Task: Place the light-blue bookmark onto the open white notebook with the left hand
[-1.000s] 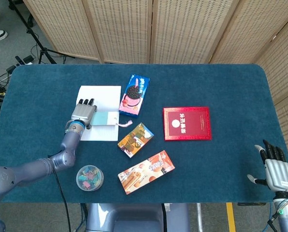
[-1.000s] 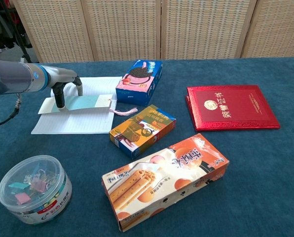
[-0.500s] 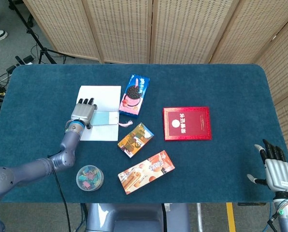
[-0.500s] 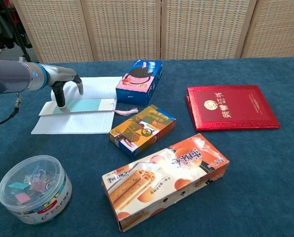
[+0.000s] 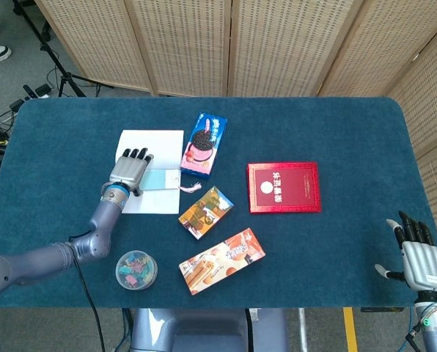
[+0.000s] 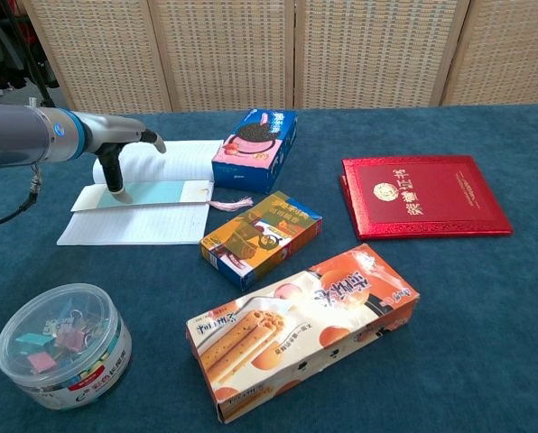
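Observation:
The light-blue bookmark (image 5: 160,180) (image 6: 161,192) lies flat across the open white notebook (image 5: 154,145) (image 6: 134,225), and its pink tassel (image 6: 230,205) trails off the right edge onto the cloth. My left hand (image 5: 130,170) (image 6: 115,153) hovers over the bookmark's left end with its fingers spread. One finger points down to that end and another is stretched out over the page. It grips nothing. My right hand (image 5: 421,260) rests open at the near right corner of the table, far from the notebook.
A blue cookie box (image 6: 255,147) stands just right of the notebook, with a small orange-and-blue box (image 6: 262,236) below it. A long orange biscuit box (image 6: 305,325), a red booklet (image 6: 422,196) and a round tub of clips (image 6: 61,345) also lie on the blue table (image 5: 336,132).
My left hand's fingers have spread wider apart over the bookmark. The bookmark has settled flat on the notebook and stays put. The right hand has not moved.

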Controlling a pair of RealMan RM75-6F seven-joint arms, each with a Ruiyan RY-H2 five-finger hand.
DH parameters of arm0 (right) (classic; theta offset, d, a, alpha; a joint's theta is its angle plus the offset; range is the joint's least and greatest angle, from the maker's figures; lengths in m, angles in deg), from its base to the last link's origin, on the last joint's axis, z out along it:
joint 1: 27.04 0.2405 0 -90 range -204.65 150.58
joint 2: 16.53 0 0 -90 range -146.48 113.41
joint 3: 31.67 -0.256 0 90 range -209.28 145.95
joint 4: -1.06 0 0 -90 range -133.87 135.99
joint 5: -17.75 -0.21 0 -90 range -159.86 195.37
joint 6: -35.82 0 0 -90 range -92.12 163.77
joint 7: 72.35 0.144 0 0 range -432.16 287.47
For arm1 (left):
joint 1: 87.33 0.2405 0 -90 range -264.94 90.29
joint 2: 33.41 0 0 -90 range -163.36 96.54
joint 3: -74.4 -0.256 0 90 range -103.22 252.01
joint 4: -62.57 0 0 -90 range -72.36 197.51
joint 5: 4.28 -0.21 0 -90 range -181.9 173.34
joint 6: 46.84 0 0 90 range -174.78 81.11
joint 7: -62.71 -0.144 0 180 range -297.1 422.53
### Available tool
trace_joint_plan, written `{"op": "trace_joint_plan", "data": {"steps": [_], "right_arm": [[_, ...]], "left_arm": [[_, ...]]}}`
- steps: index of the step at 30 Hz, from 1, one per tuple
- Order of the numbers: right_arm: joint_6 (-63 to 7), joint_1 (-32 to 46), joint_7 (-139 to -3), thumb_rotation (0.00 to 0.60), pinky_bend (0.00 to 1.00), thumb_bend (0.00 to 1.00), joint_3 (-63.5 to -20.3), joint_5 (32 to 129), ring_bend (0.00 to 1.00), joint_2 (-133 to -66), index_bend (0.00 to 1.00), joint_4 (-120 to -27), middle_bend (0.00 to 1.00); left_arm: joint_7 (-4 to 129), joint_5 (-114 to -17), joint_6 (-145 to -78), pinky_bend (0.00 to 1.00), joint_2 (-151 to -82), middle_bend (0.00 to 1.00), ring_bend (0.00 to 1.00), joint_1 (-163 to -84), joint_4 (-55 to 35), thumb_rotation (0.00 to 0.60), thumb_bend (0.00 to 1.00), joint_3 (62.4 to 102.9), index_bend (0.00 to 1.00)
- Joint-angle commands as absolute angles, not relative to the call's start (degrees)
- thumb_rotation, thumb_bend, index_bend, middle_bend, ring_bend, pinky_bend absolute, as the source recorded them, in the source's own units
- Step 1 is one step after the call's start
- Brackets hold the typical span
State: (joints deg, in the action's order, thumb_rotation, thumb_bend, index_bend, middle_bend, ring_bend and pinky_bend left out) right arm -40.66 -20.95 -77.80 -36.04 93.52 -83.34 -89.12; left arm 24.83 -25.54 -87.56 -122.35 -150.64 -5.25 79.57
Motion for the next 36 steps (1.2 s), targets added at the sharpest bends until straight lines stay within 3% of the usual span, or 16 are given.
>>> {"op": "trace_joint_plan", "data": {"steps": [1,8,13,26,36], "right_arm": [[-40.74,-21.01,-77.72,0.600,0.00,0.10,-36.01,93.62,0.00,-83.29,0.12,-89.14,0.00],[-41.09,-21.12,-77.89,0.600,0.00,0.10,-35.82,94.16,0.00,-83.21,0.12,-89.55,0.00],[-41.78,-21.43,-78.08,0.600,0.00,0.10,-35.49,94.95,0.00,-83.11,0.12,-90.00,0.00],[-42.83,-21.95,-78.23,0.600,0.00,0.10,-35.03,96.19,0.00,-82.76,0.12,-91.00,0.00],[-42.76,-21.97,-78.12,0.600,0.00,0.10,-35.12,96.11,0.00,-82.68,0.12,-91.01,0.00]], "left_arm": [[27.06,-28.44,-87.59,0.00,-118.02,0.00,0.00,-149.24,-11.71,0.600,0.22,79.65,0.06],[26.89,-28.95,-87.22,0.00,-108.40,0.00,0.00,-148.88,-24.33,0.600,0.23,76.73,0.04],[26.60,-26.83,-86.68,0.00,-105.06,0.00,0.00,-149.43,-27.92,0.600,0.24,74.05,0.04],[27.02,-22.98,-84.95,0.00,-106.26,0.00,0.00,-150.24,-25.39,0.600,0.24,68.32,0.03],[28.80,-21.42,-82.97,0.00,-108.45,0.00,0.00,-151.44,-22.09,0.600,0.25,66.83,0.03]]}}
